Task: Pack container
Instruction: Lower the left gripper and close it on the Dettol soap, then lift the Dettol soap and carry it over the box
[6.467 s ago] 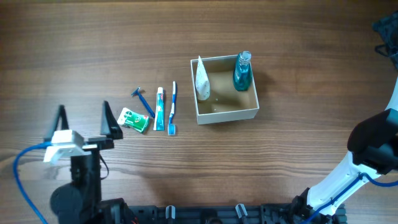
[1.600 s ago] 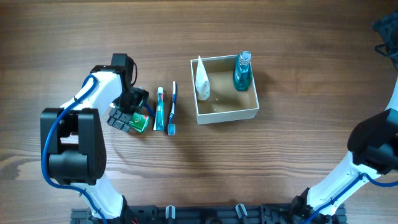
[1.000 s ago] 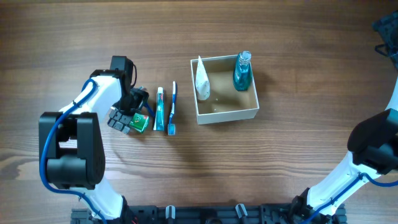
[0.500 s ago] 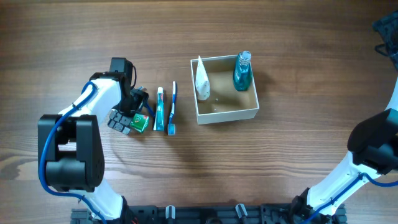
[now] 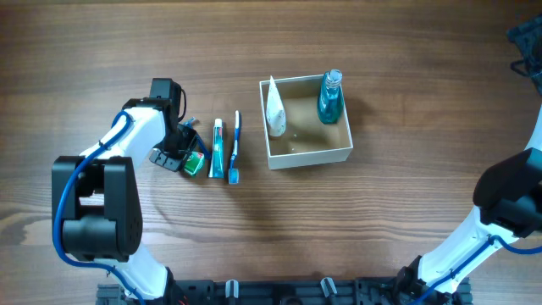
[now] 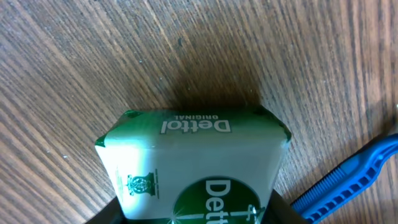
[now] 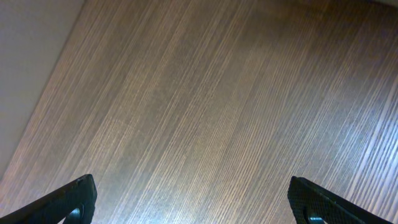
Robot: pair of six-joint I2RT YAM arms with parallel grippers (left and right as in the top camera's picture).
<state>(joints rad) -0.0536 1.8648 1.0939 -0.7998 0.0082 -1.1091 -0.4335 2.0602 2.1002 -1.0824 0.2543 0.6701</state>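
Surface: a brown wood-grain surface is carrying everything; 12 o'clock here is pointing to the far edge in the overhead view.
Left arm: the white and black left arm is rising from the near edge and bending down over the leftmost item.
Left fingers: the left fingers are pressing against both sides of a green rectangular soap packet with white lettering, closed on it while it is lying flat on the surface.
Razor: a blue plastic razor is lying just beside the packet, at its 1 o'clock, partly hidden by the arm from above.
Toothpaste: a blue and white toothpaste tube is lying at 3 o'clock of the packet, pointing toward 12.
Toothbrush: a blue and white toothbrush is lying just beside the tube, parallel to it.
Container: the small square open-topped box with white walls and a tan cardboard inside is sitting near the middle of the surface, at 3 o'clock of the toothbrush and apart from it.
White tube: a white soft tube is leaning on the box's 9 o'clock wall, inside.
Bottle: a clear blue bottle with a pale cap is standing in the box's 1 o'clock corner.
Right arm: the white and black right arm is staying at the 3 o'clock edge, well apart from the box.
Right fingers: the right fingers are standing wide apart with only bare wood between them.
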